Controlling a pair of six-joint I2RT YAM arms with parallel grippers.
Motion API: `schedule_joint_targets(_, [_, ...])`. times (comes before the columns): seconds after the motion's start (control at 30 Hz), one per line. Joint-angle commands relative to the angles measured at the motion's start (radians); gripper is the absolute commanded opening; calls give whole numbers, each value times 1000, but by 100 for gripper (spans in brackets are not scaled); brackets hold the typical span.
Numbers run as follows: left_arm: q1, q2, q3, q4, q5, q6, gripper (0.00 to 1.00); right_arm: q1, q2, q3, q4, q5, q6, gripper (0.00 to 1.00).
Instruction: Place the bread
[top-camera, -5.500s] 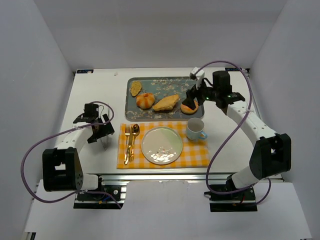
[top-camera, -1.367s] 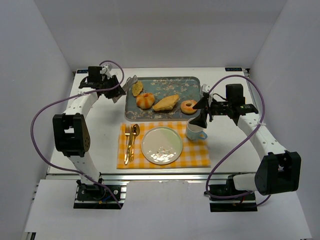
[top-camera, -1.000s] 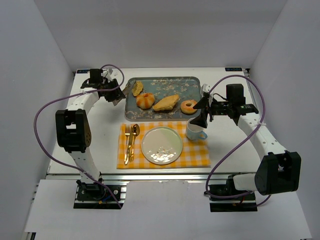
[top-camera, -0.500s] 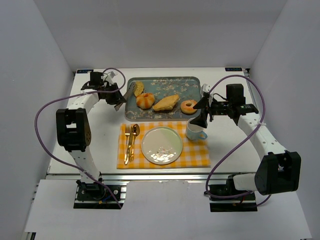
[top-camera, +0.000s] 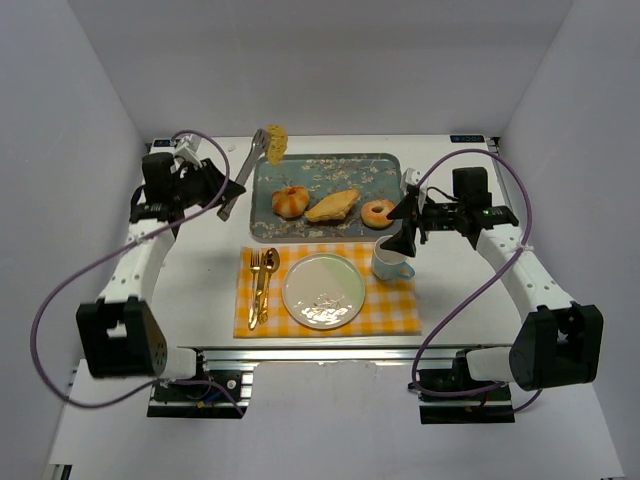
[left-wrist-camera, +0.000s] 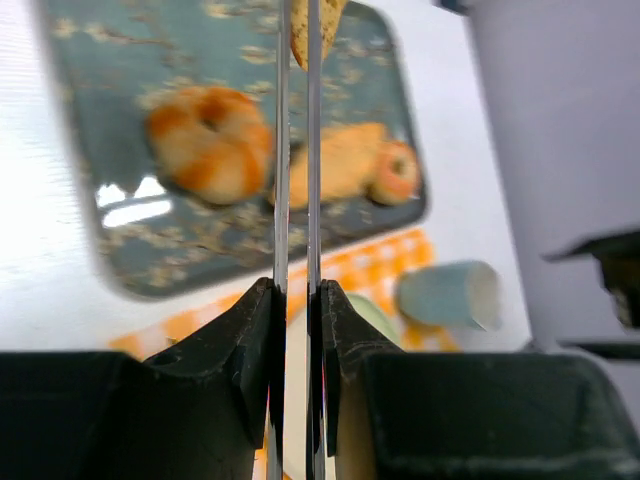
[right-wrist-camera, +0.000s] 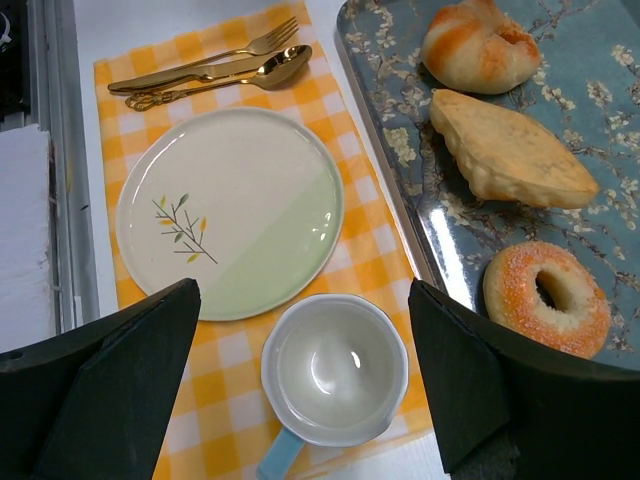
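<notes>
Bread (left-wrist-camera: 330, 16) newly aloft in tongs (left-wrist-camera: 313, 180), half-cropped.

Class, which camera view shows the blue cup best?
The right wrist view: the cup is close and sharp, seen from above with its empty inside visible. The top external view shows the cup small; the left wrist view shows the cup blurred, from the side.

Four pieces of bread show: one slice (top-camera: 273, 141), one bun (top-camera: 290, 200), one pastry (top-camera: 332, 205), one doughnut (top-camera: 377, 213). There is one tray (top-camera: 340, 170), one plate (top-camera: 323, 290), one cup (top-camera: 390, 262), one fork (top-camera: 254, 288), one spoon (top-camera: 268, 270), one mat (top-camera: 390, 305), one pair of tongs (top-camera: 243, 180).
</notes>
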Motion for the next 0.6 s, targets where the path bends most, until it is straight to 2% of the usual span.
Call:
schedule_joint_targets(0.0, [-37, -158, -131, 60, 128, -76, 0, -9, -32, 58, -42, -20, -24, 89])
schedule_joint_targets(0.03, [-78, -192, -207, 48, 137, -78, 0, -9, -34, 61, -44, -19, -23, 89])
schedule_joint_targets(0.13, [-178, -327, -312, -44, 124, -58, 0, -9, -34, 76, -41, 3, -15, 89])
schedule_joint_targets(0.17, [-242, -394, -364, -73, 107, -52, 0, -7, -32, 84, -39, 19, 0, 89])
schedule_joint_targets(0.27, [-365, -520, -430, -215, 41, -59, 0, -9, -40, 112, -39, 29, 9, 88])
schedule_joint_targets(0.37, [-439, -598, -456, -338, -20, -67, 0, -7, -40, 131, -27, 24, 28, 88])
schedule_joint_targets(0.57, [-453, -695, -521, -443, -70, -58, 0, -7, -43, 127, 1, 10, 74, 89])
